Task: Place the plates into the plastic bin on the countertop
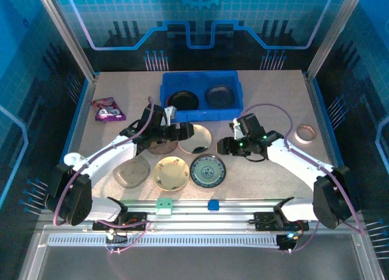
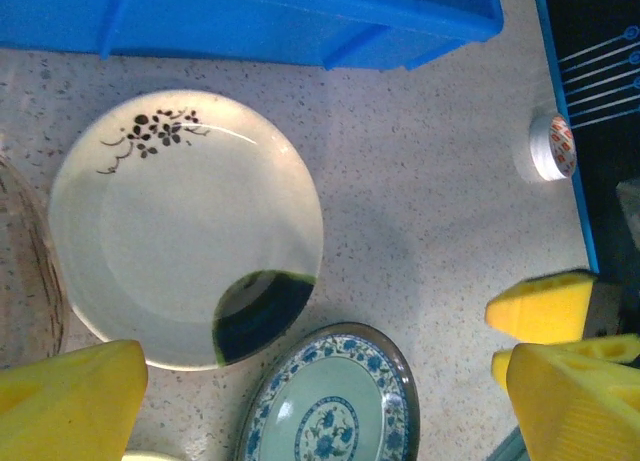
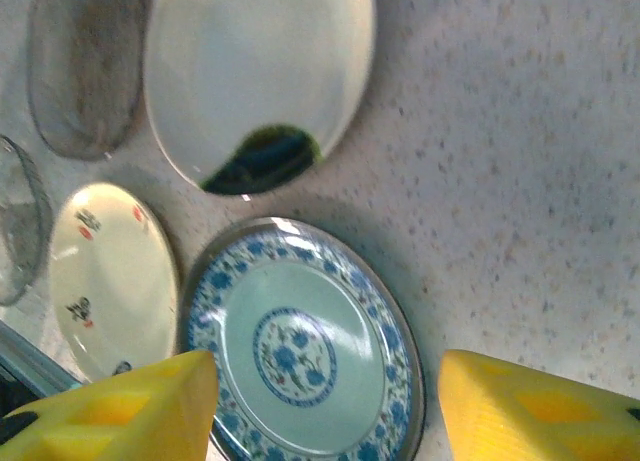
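Note:
The plastic bin (image 1: 200, 114) stands at the back middle of the countertop (image 1: 273, 98), with a black plate (image 1: 182, 99) and a dark grey plate (image 1: 220, 96) inside. In front of it lie a white plate (image 1: 196, 139), a smoky brown plate (image 1: 159, 147), a translucent grey plate (image 1: 132, 170), a cream floral plate (image 1: 172, 173) and a blue-green patterned plate (image 1: 208, 169). My left gripper (image 2: 325, 406) hovers open beside the white plate (image 2: 185, 226), its yellow fingers (image 2: 70, 396) empty. My right gripper (image 3: 325, 411) is partly open behind and to the right of the blue-green plate (image 3: 300, 341), its fingers closing.
A purple snack packet (image 1: 108, 109) lies at the back left. A small tape ring (image 1: 305, 133) sits near the right edge, also seen from the left wrist as a tape ring (image 2: 552, 146). The bin's front wall (image 2: 250, 26) is just beyond the white plate.

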